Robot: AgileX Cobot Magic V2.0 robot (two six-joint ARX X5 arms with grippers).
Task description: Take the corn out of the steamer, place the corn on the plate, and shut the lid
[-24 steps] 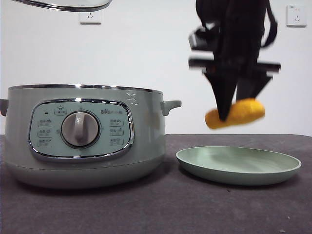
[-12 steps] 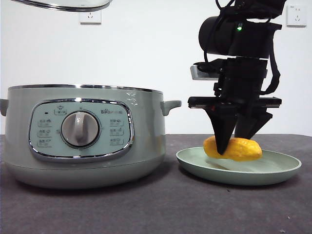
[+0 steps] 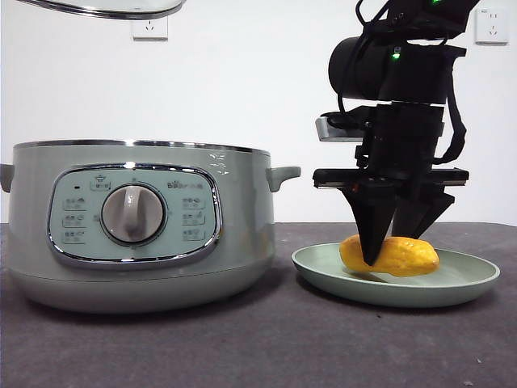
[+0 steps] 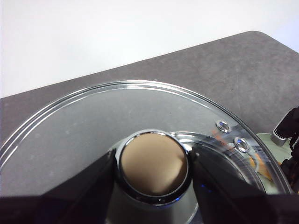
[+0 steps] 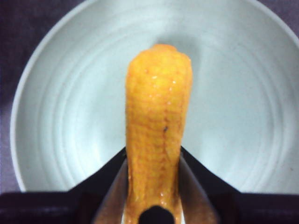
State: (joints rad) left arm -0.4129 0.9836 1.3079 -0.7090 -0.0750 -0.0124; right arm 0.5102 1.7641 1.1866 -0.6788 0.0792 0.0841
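Two pincers busy: my right pincer [image 3: 388, 252] clamps the corn [image 3: 390, 255], resting it in the plate [image 3: 477, 284] for release; left pincer [image 4: 152, 170] grips the lid [image 4: 84, 126], steamer [image 3: 137, 226] uncovered.

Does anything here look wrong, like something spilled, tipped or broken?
Nothing stands out. The steamer stands level and open, its lid held up by the left gripper. The right gripper holds the corn on the plate.
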